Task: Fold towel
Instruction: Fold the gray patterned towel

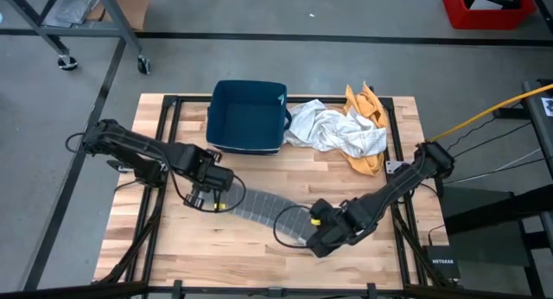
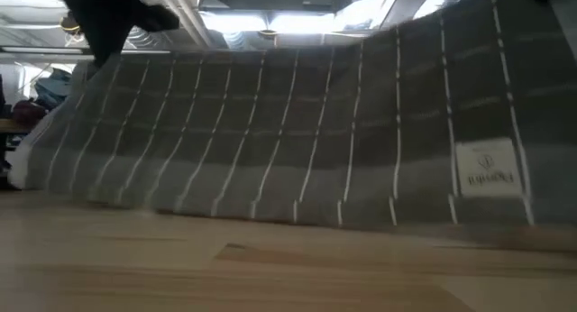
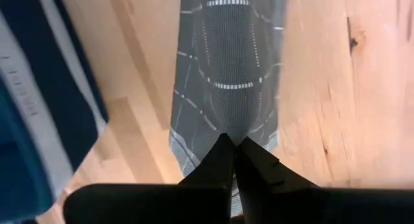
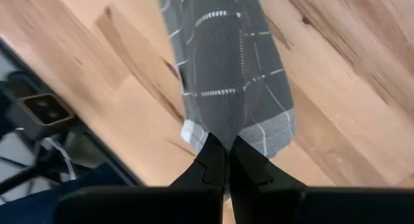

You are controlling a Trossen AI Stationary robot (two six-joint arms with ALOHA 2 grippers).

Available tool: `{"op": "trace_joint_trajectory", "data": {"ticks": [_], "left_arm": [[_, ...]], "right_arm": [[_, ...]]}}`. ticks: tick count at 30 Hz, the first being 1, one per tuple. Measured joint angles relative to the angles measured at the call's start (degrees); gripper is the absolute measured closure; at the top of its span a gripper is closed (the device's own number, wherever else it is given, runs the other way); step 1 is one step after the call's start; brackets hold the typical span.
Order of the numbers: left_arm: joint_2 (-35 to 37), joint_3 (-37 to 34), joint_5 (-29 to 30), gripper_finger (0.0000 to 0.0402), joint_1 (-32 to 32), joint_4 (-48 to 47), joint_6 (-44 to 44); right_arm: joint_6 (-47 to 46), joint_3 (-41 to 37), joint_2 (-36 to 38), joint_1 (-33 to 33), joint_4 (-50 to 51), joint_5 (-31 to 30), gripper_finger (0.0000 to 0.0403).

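- wooden table [image 1: 173, 238]: bare boards lie along the lower edge of the high view.
- grey checked towel [image 1: 263, 208] hangs stretched at lower centre, its white label [image 2: 488, 169] too blurred to read.
- blue bin [image 1: 247, 116], white cloth [image 1: 337, 130] and orange cloth [image 1: 367, 104] crowd the upper centre.
- left gripper [image 1: 218, 200] and right gripper [image 1: 313, 223] each pinch a towel end.

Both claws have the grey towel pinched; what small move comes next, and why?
Probably carry it forward and lay it flat: the left claw and right claw each grip an end of the towel, which hangs stretched between them above the table.
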State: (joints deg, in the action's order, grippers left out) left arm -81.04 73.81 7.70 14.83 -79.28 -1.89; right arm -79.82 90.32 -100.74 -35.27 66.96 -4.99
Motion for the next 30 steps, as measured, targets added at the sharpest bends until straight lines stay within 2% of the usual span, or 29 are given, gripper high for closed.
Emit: {"op": "trace_joint_trajectory", "data": {"ticks": [4,9,14,21,30], "left_arm": [[0.02,4.44,-0.49,0.0401,0.42,-2.59,1.25],[0.04,8.14,-5.57,0.0401,2.69,-2.79,5.08],[0.04,8.49,-12.25,0.0401,7.13,-2.86,10.64],[0.04,8.49,-19.13,0.0401,14.07,-1.31,18.17],[-0.11,8.23,-19.07,0.0401,16.67,12.91,29.18]], "right_arm": [[-1.08,0.02,1.51,0.00,-2.98,1.00,0.0398],[-1.09,0.02,1.85,-0.04,-14.29,4.64,0.0395],[-1.27,0.04,1.85,-1.36,-23.09,5.18,0.0398],[-7.18,0.04,1.83,-4.03,-24.67,4.85,0.0397],[-10.69,0.04,1.42,-4.31,-25.35,-1.67,0.0397]]}}
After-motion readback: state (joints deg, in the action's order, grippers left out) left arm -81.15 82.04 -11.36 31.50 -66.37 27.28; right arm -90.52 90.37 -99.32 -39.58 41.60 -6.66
